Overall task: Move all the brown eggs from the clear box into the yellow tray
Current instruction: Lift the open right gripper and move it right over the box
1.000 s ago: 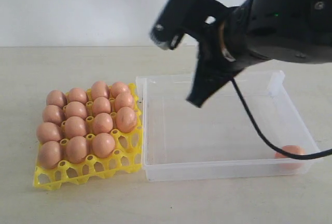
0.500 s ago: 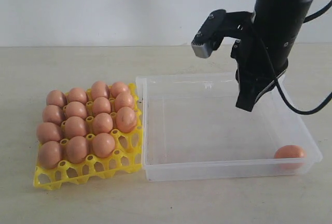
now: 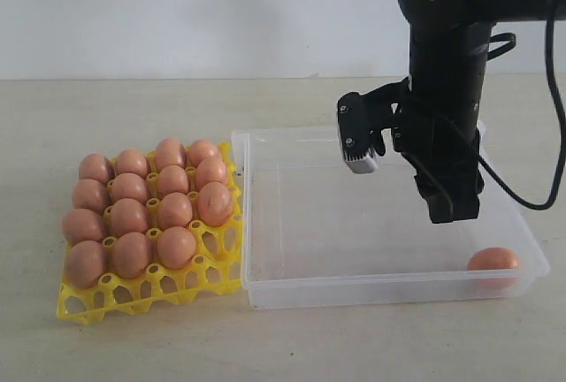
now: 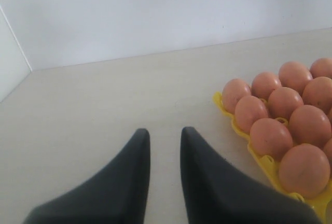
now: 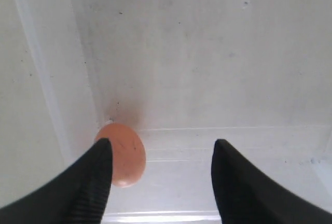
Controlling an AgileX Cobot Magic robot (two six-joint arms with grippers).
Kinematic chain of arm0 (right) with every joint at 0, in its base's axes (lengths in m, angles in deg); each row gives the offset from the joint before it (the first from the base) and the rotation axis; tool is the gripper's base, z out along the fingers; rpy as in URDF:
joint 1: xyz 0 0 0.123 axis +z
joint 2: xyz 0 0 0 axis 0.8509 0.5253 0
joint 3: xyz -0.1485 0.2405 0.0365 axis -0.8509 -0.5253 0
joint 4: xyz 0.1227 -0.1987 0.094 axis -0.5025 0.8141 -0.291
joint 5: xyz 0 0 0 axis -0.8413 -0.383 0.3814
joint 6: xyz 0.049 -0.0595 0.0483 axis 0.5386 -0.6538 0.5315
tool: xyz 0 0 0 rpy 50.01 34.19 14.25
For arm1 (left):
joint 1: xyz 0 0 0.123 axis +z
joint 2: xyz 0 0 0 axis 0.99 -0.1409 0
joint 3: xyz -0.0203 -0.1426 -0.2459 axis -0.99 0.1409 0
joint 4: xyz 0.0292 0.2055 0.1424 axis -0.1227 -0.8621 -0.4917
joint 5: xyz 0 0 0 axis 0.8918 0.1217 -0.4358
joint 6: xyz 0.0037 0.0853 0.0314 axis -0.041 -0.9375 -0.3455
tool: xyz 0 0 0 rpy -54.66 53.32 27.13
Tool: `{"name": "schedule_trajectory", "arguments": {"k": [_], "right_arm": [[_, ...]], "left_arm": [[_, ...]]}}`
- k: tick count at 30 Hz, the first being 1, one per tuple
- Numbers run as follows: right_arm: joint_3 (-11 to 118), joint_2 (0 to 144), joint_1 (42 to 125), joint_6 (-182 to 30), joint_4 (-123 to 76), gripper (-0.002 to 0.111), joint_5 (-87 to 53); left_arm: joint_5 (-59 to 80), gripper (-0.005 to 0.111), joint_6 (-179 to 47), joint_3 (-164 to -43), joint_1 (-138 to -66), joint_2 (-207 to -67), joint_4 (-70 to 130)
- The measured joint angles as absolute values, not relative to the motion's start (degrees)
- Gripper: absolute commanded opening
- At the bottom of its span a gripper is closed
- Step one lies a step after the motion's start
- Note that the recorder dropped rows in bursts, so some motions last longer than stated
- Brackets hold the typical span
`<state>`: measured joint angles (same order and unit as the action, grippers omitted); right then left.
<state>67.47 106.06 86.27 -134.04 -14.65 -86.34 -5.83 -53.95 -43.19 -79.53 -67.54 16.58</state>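
Observation:
One brown egg (image 3: 493, 260) lies in the near right corner of the clear box (image 3: 380, 292). Several brown eggs (image 3: 141, 210) fill most cups of the yellow tray (image 3: 141, 298) to the left of the box. My right arm (image 3: 442, 134) points down into the right half of the box. Its gripper (image 5: 162, 146) is open wide and holds nothing. The lone egg (image 5: 124, 154) lies in the box corner beside one finger (image 5: 96, 182). My left gripper (image 4: 165, 133) hovers over bare table beside the tray (image 4: 264, 162), jaws narrowly open and empty. It is out of the exterior view.
The tray's front row of cups (image 3: 177, 280) and the cups near the front of its right edge hold no eggs. A black cable (image 3: 522, 201) hangs from the right arm over the box's right wall. A white wall (image 3: 177, 11) stands behind the beige table.
The right arm swung from over the box's middle to its right side and came lower, closer to the egg. Its jaws opened from shut. Eggs and tray stayed put.

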Motion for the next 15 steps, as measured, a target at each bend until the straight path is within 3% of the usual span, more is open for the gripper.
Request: {"name": "schedule_trajectory", "arguments": {"k": [15], "right_arm": [[67.51,109.95,78.4,-133.15,-16.25,0.055,-86.34]], "left_arm": [[-5.83,0.022,-53.95,-43.19,-79.53,-67.54,16.58]]}}
